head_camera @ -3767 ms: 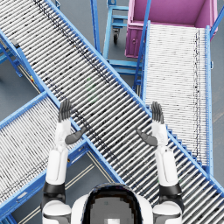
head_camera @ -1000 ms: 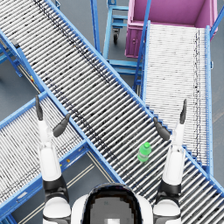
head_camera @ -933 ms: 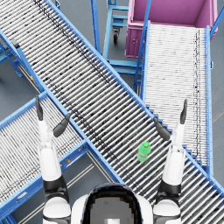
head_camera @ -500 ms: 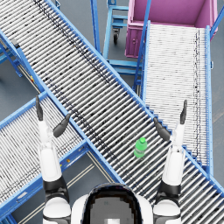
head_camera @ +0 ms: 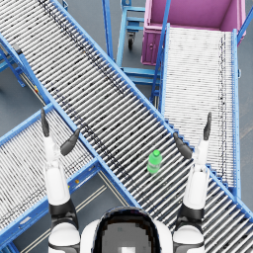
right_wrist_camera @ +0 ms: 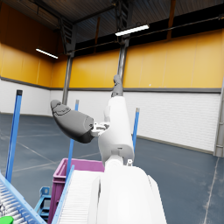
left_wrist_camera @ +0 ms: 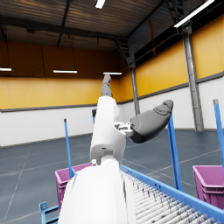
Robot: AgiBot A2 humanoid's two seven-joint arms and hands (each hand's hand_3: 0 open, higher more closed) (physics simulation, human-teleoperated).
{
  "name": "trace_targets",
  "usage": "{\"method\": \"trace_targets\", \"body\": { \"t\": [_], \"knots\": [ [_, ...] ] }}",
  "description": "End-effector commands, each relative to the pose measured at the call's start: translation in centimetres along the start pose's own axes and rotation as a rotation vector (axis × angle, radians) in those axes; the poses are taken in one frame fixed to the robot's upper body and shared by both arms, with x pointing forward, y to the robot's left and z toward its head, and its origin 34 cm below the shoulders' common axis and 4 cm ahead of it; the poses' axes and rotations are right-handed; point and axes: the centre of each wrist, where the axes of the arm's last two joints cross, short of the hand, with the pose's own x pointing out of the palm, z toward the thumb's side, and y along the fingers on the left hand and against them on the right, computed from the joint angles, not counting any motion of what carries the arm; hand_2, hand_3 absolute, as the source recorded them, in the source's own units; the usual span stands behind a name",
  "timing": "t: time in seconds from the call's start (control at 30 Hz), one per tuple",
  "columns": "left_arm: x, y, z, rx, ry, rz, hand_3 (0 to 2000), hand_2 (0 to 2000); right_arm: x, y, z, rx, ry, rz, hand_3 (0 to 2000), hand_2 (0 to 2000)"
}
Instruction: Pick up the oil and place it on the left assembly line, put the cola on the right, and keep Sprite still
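A green Sprite bottle [head_camera: 154,162] stands on the diagonal roller conveyor [head_camera: 99,94], untouched.

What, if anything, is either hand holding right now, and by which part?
Nothing: the left hand and right hand are raised, fingers apart; the green bottle sits free on the conveyor.

The Sprite [head_camera: 154,161] has slid a little up the belt [head_camera: 108,113], nearer the fingers [head_camera: 69,143] of the left hand [head_camera: 51,146].
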Motion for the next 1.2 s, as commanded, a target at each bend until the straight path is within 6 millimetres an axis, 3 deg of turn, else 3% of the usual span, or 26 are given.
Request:
{"method": "trace_targets", "body": {
  "t": [0.03,0.43,1.2],
  "knots": [
    [-0.04,0.33,0.49,0.022,0.001,0.001,0,0,-0.02,-0.03,0.04,-0.002,0.0,-0.001,0,0],
    [0.2,-0.49,-0.21,-0.013,-0.005,-0.004,0,0,0.29,0.16,-0.01,0.002,-0.006,0.008,0,0],
    [0.23,-0.05,0.16,0.005,-0.008,-0.002,0,0,0.12,0.01,0.06,-0.002,-0.006,-0.001,0,0]
  ]
}}
